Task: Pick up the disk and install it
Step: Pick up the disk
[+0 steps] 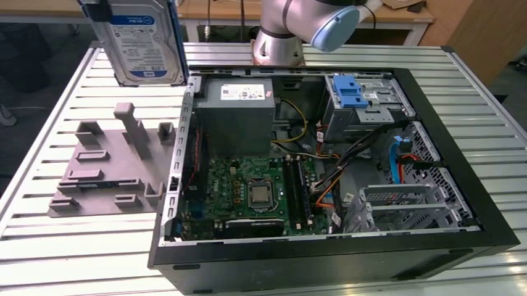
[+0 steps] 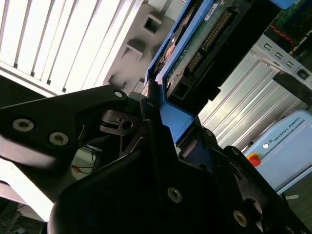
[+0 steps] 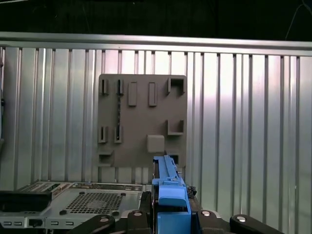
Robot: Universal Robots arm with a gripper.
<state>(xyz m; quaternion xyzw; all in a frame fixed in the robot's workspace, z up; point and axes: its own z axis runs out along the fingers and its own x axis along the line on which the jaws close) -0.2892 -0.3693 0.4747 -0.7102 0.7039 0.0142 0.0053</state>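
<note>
disk (image 1: 140, 43) hangs upright above the grey fixture (image 1: 107, 166) on the tabletop (image 1: 49, 259), beside the open pc case (image 1: 329, 154), claw (image 3: 169, 209) clamped on its blue carrier edge, probably to keep the faces free for a bay slot

The exterior view looks steeply down on the desk (image 1: 49, 246) and computer case (image 1: 329, 259); both wrist views, close behind the hand (image 3: 169, 200), share its grey fixture plate (image 1: 99, 179).

1. The disk (image 2: 202, 41) is clamped by its blue frame in the black gripper (image 2: 175, 122); its green circuit board is exposed.
2. A grey fixture plate (image 2: 141, 29) is laid on the slatted table (image 2: 53, 39).
</note>
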